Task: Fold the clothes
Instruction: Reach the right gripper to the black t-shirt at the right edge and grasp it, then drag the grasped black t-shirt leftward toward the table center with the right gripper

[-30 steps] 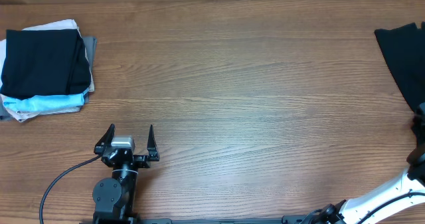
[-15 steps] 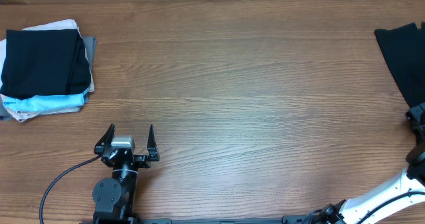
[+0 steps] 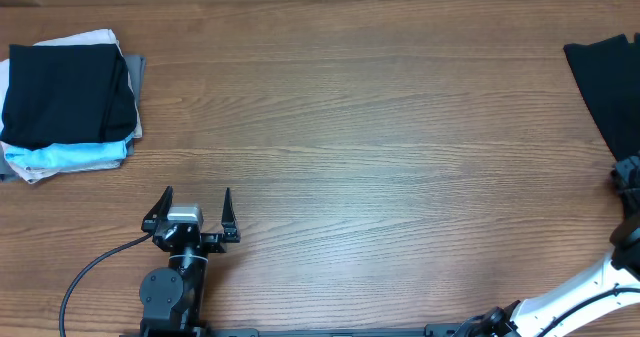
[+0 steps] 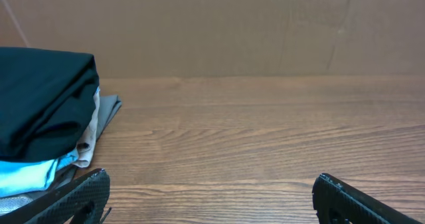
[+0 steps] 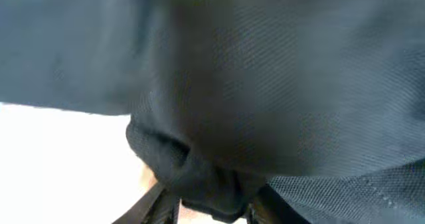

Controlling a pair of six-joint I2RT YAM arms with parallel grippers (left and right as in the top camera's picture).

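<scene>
The shirt (image 3: 604,82) lies at the desk's (image 3: 380,127) far right edge, black and loosely heaped, running out of the overhead view. In the right wrist view its dark weave fills nearly the whole picture, and a wad of it bunches down between the two fingers (image 5: 154,208). The right tool (image 3: 627,173) sits at the shirt's near end, right at the edge of the overhead picture, pinching that wad of cloth. Its white arm (image 3: 570,295) reaches in from the lower right corner.

Well apart, near the desk's front left, the left tool (image 3: 190,209) stands with its fingers spread wide and nothing between them, pointing toward the far side. Beyond it, at the far left, a stack (image 3: 66,102) of folded garments rests on the desk: a black one on top, pale blue, white and grey beneath.
</scene>
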